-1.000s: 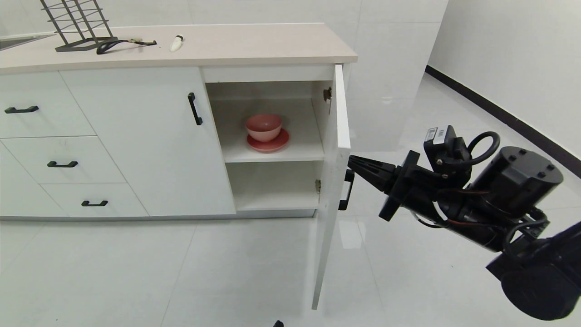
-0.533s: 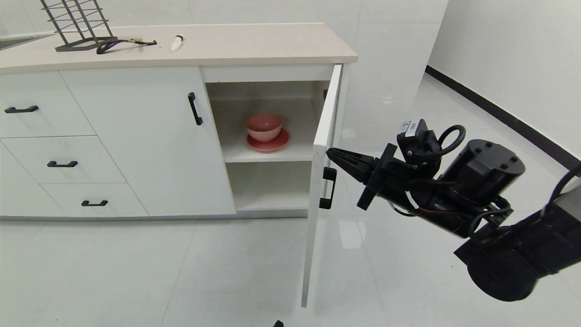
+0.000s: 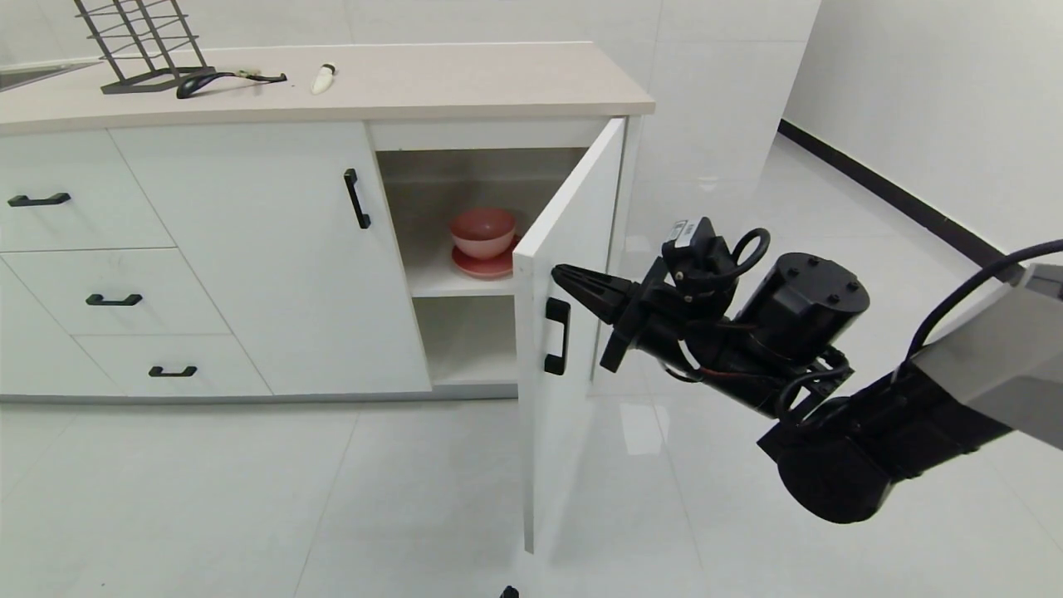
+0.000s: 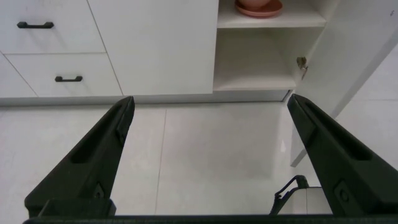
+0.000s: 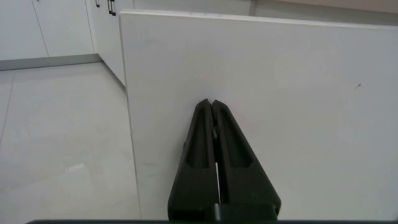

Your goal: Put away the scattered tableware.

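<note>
A pink bowl (image 3: 482,231) sits on a pink plate (image 3: 483,266) on the upper shelf of the open cabinet; the plate (image 4: 258,9) also shows in the left wrist view. The white cabinet door (image 3: 569,241) stands about half open, partly hiding the shelf. My right gripper (image 3: 561,273) is shut with nothing in it, its tips against the door's outer face just above the black handle (image 3: 556,335). In the right wrist view the gripper (image 5: 212,104) touches the door panel (image 5: 298,87). My left gripper (image 4: 210,102) hangs open over the floor in front of the cabinet.
On the countertop (image 3: 465,83) stand a wire rack (image 3: 141,46), a black utensil (image 3: 217,80) and a small white item (image 3: 324,78). Drawers (image 3: 112,300) and a shut door (image 3: 266,257) lie to the left. The tiled floor (image 3: 249,498) is open.
My right gripper has moved left against the door, and the door has swung from wide open to about half shut. The bowl and plate have stayed put.
</note>
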Controlling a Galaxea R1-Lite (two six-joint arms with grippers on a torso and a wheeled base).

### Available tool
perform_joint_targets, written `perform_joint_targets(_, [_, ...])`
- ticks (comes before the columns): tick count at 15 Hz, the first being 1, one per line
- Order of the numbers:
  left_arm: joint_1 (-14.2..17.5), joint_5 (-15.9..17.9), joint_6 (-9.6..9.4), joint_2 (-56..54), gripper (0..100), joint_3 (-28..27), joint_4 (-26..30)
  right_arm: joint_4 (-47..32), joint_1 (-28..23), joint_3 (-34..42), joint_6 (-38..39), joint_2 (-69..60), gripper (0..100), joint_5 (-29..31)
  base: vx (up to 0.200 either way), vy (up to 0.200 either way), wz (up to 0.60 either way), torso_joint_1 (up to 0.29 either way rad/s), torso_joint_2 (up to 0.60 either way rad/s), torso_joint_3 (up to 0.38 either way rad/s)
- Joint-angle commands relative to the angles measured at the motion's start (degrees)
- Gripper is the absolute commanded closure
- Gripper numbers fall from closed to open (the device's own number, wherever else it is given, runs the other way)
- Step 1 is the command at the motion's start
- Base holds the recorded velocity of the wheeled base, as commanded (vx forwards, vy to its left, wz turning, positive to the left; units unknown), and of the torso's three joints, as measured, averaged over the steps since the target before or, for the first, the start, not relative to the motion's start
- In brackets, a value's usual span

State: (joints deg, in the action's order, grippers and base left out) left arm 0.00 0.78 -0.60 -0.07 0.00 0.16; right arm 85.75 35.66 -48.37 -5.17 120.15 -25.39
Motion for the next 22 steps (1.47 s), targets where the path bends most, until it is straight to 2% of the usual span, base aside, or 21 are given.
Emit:
perform_joint_targets(1, [0.0,0.01,-0.02,0.07,0,0.0,-0.07,0.03,0.91,-2.78,-0.02,2.54,100,-0.01,0.0,0.0,0.0,0.0,0.0,0.0])
perform_joint_targets(15, [0.0,0.01,-0.02,0.07,0,0.0,0.02,0.12,4.24,-20.01,-0.02,13.62,100,-0.01,0.0,0.0,0.0,0.0,0.0,0.0])
perform_joint_targets(19, [0.0,0.01,-0.02,0.07,0,0.0,-0.07,0.21,5.91,-29.41,0.77,18.72,100,0.08,0.0,0.0,0.0,0.0,0.0,0.0])
perform_joint_targets(22, [0.0,0.01,-0.02,0.07,0,0.0,0.02,1.09,7.23,-32.84,1.57,21.0,100,0.08,0.0,0.0,0.0,0.0,0.0,0.0])
